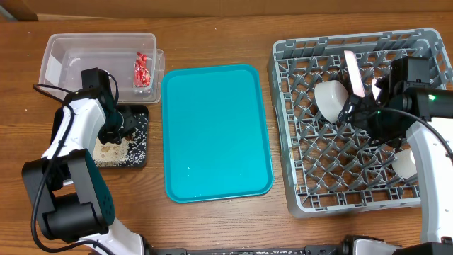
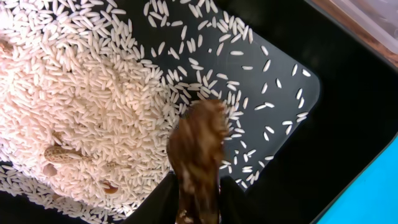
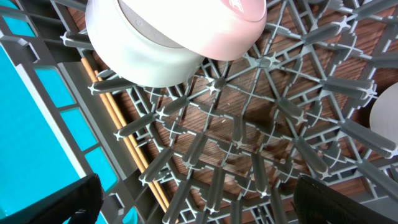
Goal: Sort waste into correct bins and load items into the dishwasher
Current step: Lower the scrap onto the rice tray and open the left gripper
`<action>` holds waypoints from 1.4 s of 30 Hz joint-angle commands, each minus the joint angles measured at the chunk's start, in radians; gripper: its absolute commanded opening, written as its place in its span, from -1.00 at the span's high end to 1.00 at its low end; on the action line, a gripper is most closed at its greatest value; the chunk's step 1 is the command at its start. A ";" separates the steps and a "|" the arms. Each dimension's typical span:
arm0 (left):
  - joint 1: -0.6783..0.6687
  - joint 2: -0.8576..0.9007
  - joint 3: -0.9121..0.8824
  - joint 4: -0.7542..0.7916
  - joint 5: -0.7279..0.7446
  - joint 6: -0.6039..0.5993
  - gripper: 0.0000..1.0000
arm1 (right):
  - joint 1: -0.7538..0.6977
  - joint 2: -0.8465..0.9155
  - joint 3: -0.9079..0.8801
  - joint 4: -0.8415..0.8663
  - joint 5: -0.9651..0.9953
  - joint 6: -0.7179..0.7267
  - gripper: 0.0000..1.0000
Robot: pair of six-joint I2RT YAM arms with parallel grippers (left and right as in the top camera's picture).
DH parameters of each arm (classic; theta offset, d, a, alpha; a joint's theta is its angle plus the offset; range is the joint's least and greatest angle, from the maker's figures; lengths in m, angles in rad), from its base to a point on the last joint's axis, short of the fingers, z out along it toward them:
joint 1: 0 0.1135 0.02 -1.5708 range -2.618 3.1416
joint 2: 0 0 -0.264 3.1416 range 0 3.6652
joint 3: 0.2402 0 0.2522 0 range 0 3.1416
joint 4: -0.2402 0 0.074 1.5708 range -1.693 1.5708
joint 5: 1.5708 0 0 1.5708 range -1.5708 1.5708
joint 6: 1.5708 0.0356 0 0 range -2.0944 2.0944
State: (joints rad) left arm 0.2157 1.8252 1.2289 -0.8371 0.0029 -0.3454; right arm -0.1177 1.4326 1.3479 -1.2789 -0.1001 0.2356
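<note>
In the left wrist view, my left gripper (image 2: 198, 186) is opening to let go of a small brown food scrap (image 2: 198, 143) just above the black tray (image 2: 348, 124). The loose white rice (image 2: 93, 93) lies heaped in that tray. Overhead, the same gripper (image 1: 122, 126) hangs over the black tray (image 1: 144, 161), beside the clear tub (image 1: 71, 60) that holds the red wrapper (image 1: 141, 69). My right gripper (image 1: 357, 108) stands open over the grey dish rack (image 1: 340, 191), next to a white bowl (image 1: 329, 99). The wrist view shows that bowl (image 3: 161, 43) lying tilted and two chopsticks (image 3: 118, 130) lying along the rack's wall.
The teal tray (image 1: 216, 134) lies between the bins and the rack. A second white bowl (image 1: 405, 163) sits at the rack's right side, and a pale pink piece (image 1: 352, 71) stands on edge near its back. My right arm reaches across the rack's right half.
</note>
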 commanded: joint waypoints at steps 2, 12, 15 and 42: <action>-0.007 -0.019 -0.011 0.000 -0.014 -0.014 0.49 | -0.002 -0.002 0.000 0.003 -0.002 0.003 -1.00; -0.007 -0.024 -0.009 -0.021 -0.006 -0.008 0.28 | -0.002 -0.002 0.000 0.003 -0.002 0.003 -1.00; -0.007 -0.039 0.028 -0.067 -0.007 0.009 0.22 | -0.002 -0.002 0.000 0.003 -0.002 0.003 -1.00; -0.278 -0.226 0.173 -0.354 0.108 0.196 -1.00 | -0.002 -0.002 0.000 0.206 -0.030 -0.001 -1.00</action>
State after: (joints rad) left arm -0.0723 1.6043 1.3895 -1.1721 0.1413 -0.1753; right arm -0.1177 1.4326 1.3479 -1.0973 -0.1272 0.2352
